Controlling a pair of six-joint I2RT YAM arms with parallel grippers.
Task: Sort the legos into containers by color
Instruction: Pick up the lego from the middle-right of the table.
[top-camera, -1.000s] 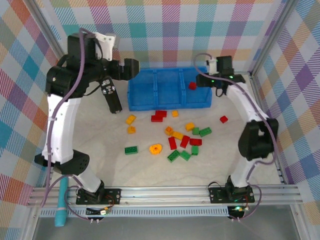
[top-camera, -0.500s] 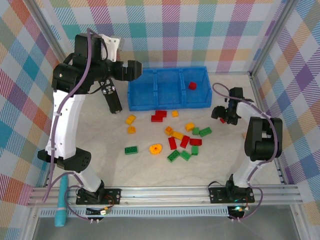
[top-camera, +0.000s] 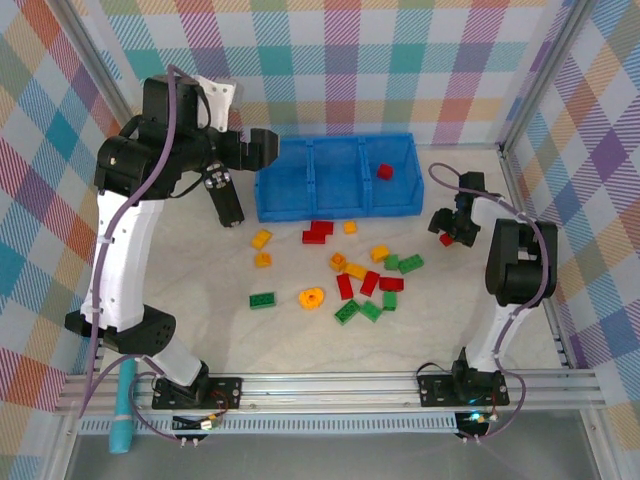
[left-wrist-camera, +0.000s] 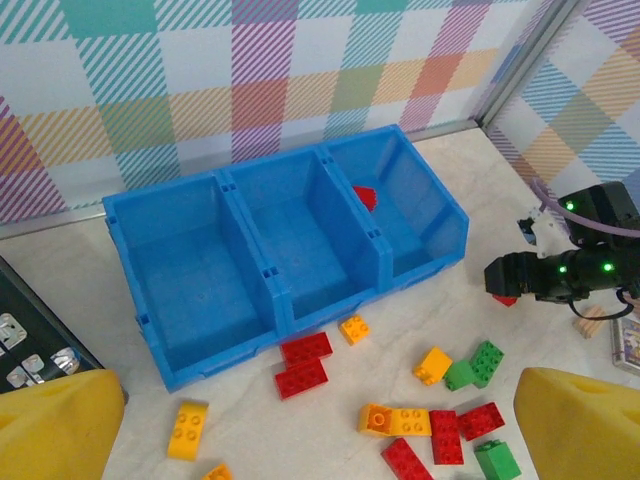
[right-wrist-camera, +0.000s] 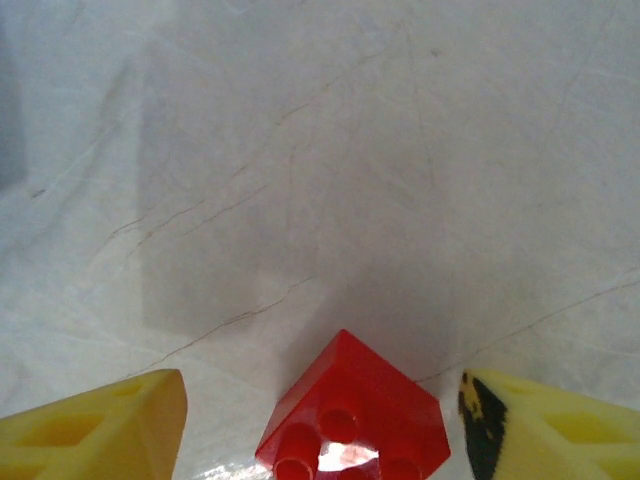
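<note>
My right gripper (top-camera: 452, 228) is down at the table right of the blue bin (top-camera: 335, 212), open, its yellow fingers (right-wrist-camera: 120, 425) on either side of a red brick (right-wrist-camera: 350, 420) that still rests on the table. My left gripper (top-camera: 262, 148) hangs open and holds nothing, raised by the bin's left end; its fingers (left-wrist-camera: 55, 425) frame the scene below. One red brick (left-wrist-camera: 365, 197) lies in the bin's right compartment; the other two compartments (left-wrist-camera: 190, 265) hold nothing. Red, green and yellow-orange bricks (top-camera: 370, 280) lie scattered in front of the bin, with an orange ring (top-camera: 312, 297) among them.
A black device with white buttons (top-camera: 222, 190) lies left of the bin. Two red bricks (left-wrist-camera: 305, 360) sit close against the bin's front wall. A green brick (top-camera: 262, 300) and yellow bricks (top-camera: 262, 248) lie apart on the left. Frame rails border the table.
My right gripper came down from over the bin's right end to the table and now straddles the lone red brick. The left arm shifted only slightly.
</note>
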